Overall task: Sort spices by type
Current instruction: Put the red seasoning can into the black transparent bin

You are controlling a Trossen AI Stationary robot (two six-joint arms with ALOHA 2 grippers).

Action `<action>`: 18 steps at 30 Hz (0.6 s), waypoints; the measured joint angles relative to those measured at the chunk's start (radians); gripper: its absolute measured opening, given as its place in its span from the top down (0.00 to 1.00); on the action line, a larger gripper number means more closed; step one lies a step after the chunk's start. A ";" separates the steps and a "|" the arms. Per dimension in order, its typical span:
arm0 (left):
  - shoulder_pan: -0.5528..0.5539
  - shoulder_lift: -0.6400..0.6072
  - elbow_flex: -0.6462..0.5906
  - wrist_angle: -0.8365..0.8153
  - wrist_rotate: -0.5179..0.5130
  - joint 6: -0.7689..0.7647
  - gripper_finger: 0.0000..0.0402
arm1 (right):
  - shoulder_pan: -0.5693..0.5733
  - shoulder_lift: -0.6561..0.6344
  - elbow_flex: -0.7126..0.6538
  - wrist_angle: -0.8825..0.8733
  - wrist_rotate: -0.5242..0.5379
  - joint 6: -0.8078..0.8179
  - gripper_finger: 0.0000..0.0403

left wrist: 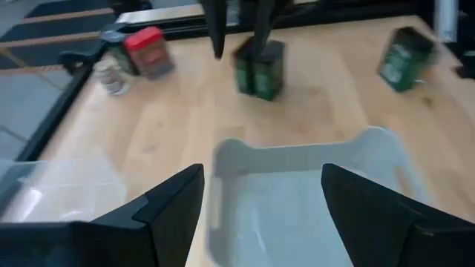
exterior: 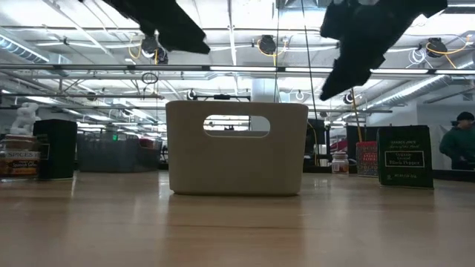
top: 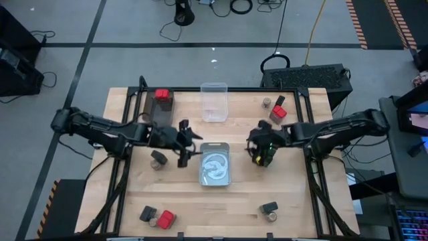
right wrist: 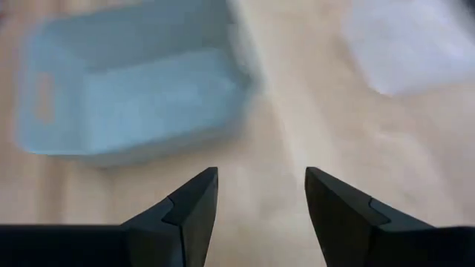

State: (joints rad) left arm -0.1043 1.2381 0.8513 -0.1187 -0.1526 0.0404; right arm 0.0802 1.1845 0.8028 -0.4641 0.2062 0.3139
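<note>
Both grippers hang above the table, fingers spread and empty: left gripper (top: 189,144) and right gripper (top: 261,152) flank the grey bin (top: 215,164). The spices lie apart from them: nearest, the dark boxes by the right gripper; farthest, a red-topped box (top: 162,96) by the clear bin (top: 214,102).

Both arms were dark, jointed and tubular, with black cabling along their links. The left gripper (top: 188,143) and the right gripper (top: 262,153), flanking the grey bin (top: 215,163), carried matte black wedge-shaped fingers (right wrist: 185,204).
</note>
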 joint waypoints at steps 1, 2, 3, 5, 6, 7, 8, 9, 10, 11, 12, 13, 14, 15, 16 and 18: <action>0.021 0.000 -0.002 0.012 0.002 0.001 0.31 | -0.018 -0.019 0.000 -0.039 0.012 0.010 0.53; 0.044 0.000 -0.008 0.030 0.010 0.010 0.31 | -0.037 -0.038 0.000 -0.073 0.023 0.021 0.53; 0.062 0.000 -0.022 0.050 0.026 0.024 0.31 | -0.055 -0.055 0.000 -0.114 0.032 0.035 0.53; 0.096 0.000 -0.058 0.110 0.080 0.053 0.31 | -0.096 -0.087 0.000 -0.182 0.048 0.042 0.53; 0.114 0.000 -0.079 0.144 0.115 0.064 0.31 | -0.117 -0.101 0.000 -0.200 0.060 0.043 0.53; 0.132 0.000 -0.100 0.178 0.149 0.070 0.31 | -0.140 -0.113 0.000 -0.220 0.074 0.044 0.53; 0.150 0.000 -0.122 0.222 0.173 0.071 0.31 | -0.163 -0.124 0.000 -0.245 0.080 0.045 0.53; 0.168 0.000 -0.145 0.268 0.193 0.072 0.31 | -0.191 -0.133 0.000 -0.269 0.080 0.045 0.53; 0.186 0.000 -0.166 0.308 0.212 0.071 0.31 | -0.219 -0.140 0.000 -0.287 0.079 0.045 0.53; 0.200 0.000 -0.183 0.352 0.235 0.070 0.31 | -0.249 -0.147 0.000 -0.310 0.077 0.045 0.53; 0.210 0.000 -0.197 0.401 0.265 0.070 0.31 | -0.281 -0.150 0.000 -0.342 0.077 0.043 0.52; 0.219 0.000 -0.210 0.448 0.293 0.070 0.31 | -0.314 -0.151 0.000 -0.377 0.077 0.039 0.51; 0.226 0.000 -0.220 0.491 0.320 0.070 0.31 | -0.349 -0.152 0.000 -0.406 0.078 0.027 0.50; 0.229 0.000 -0.223 0.517 0.341 0.070 0.31 | -0.386 -0.151 0.000 -0.426 0.078 0.014 0.49; 0.229 0.000 -0.224 0.531 0.353 0.070 0.31 | -0.421 -0.151 0.000 -0.436 0.077 -0.003 0.48; 0.228 0.000 -0.223 0.557 0.360 0.072 0.31 | -0.479 -0.151 0.000 -0.426 0.063 -0.044 0.44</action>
State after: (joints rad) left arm 0.1242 1.2377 0.6279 0.4383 0.2079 0.1127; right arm -0.3991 1.0336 0.8028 -0.8903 0.2694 0.2701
